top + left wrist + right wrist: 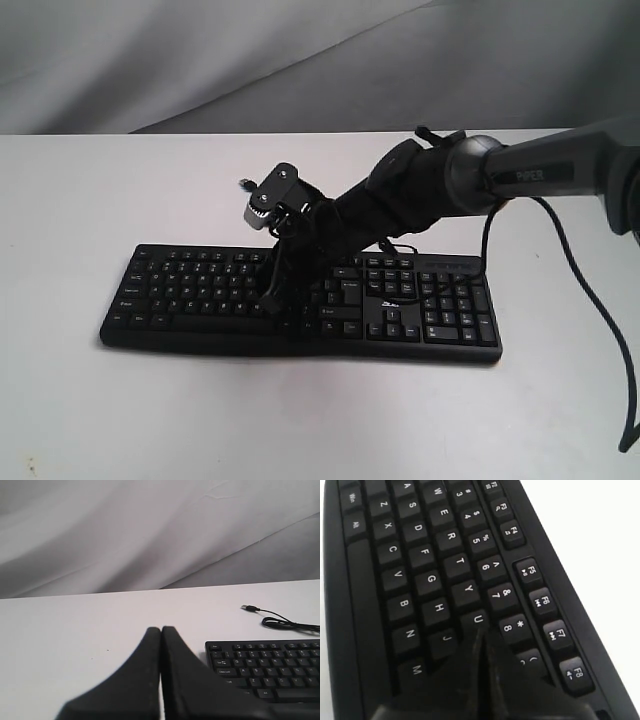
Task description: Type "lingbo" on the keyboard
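- Far left, the left gripper (161,629) is over the bare white table (75,630), just off the keyboard's left end. Its fingers (135,680) are pressed flat together with nothing between them (the exterior camera doesn't catch it at all).
- Mid-table lies the keyboard (190,285), flat, long side across, number pad at its right end.
- Behind it the thin cable (287,625) loops on the table, and the plug (248,608) lies loose.
- Now the right gripper (270,305): it is down on the middle of the keys, pinched closed and empty. Up close, its fingers (495,680) end right by U, J and 8, and I can't tell whether a key is pressed.
- The right arm (540,170) slants in from the right edge, above the number pad.
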Robot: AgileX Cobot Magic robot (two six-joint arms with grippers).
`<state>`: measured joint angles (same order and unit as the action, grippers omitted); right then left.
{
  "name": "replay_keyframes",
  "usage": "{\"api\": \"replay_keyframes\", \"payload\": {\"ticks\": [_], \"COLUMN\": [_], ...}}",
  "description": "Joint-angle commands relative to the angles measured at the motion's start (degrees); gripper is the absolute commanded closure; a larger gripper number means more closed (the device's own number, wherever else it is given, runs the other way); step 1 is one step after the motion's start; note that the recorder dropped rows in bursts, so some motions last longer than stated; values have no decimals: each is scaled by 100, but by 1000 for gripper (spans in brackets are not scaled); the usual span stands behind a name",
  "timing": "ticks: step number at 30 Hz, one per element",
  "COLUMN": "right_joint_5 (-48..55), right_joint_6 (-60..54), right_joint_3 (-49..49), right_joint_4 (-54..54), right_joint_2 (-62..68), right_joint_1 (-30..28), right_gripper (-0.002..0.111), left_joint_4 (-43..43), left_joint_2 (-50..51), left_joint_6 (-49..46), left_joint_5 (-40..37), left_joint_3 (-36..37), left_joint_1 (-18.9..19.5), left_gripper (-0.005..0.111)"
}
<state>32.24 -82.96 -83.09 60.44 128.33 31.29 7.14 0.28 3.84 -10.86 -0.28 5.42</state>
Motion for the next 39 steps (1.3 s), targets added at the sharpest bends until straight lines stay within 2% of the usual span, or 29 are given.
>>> {"api": "replay_keyframes", "payload": {"ticks": [1, 18, 39], "right_joint_5": [69, 341, 278], "right_joint_6": [-24, -58, -58], "right_joint_3": [-34, -34, -34], "right_joint_4": [-17, 25, -158], "right_joint_2": [-44, -173, -78], "right_joint_1": [9, 406, 417], "right_gripper": [108, 108, 108], "left_joint_4": [1, 1, 1], "left_joint_2": [-28, -28, -28], "left_joint_6": [12, 12, 12], "left_joint_5": [35, 35, 35], "left_joint_3": [28, 28, 28], "left_joint_1": [-31, -31, -31], "left_gripper": [106, 106, 106]}}
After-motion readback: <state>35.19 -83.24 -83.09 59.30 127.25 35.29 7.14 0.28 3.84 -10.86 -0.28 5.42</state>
